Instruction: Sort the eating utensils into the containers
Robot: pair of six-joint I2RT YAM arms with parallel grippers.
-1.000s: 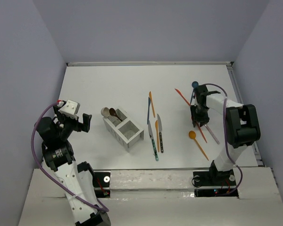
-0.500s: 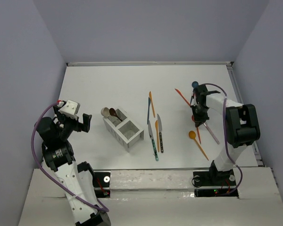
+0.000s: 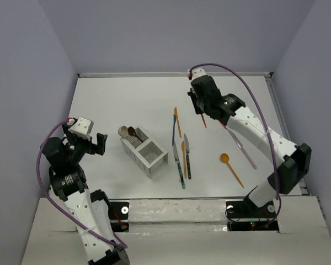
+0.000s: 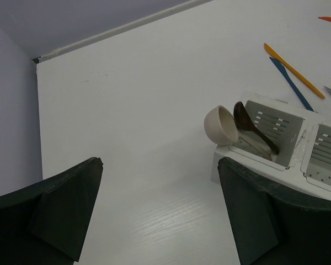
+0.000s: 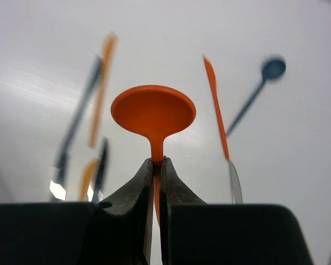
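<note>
The right gripper (image 5: 156,165) is pinched almost closed on the thin neck of a red-orange spoon (image 5: 153,110), just under the bowl, which pokes out past the fingertips. Gripping at that narrow spot probably keeps the spoon from swivelling while it is carried. Seen from above, the spoon hangs over the far middle of the counter (image 3: 116,99), well right of the container (image 3: 139,158). That box sits left of centre. Its far compartment holds a beige spoon (image 3: 123,131) and a dark brown spoon (image 3: 132,132), bowls propped over the rim, so this spoon likely belongs there. The near compartment looks empty. The left gripper (image 4: 159,182) hangs spread wide with nothing in it, left of the box. An orange knife (image 3: 177,121) and an orange spoon (image 3: 227,160) lie further right.
</note>
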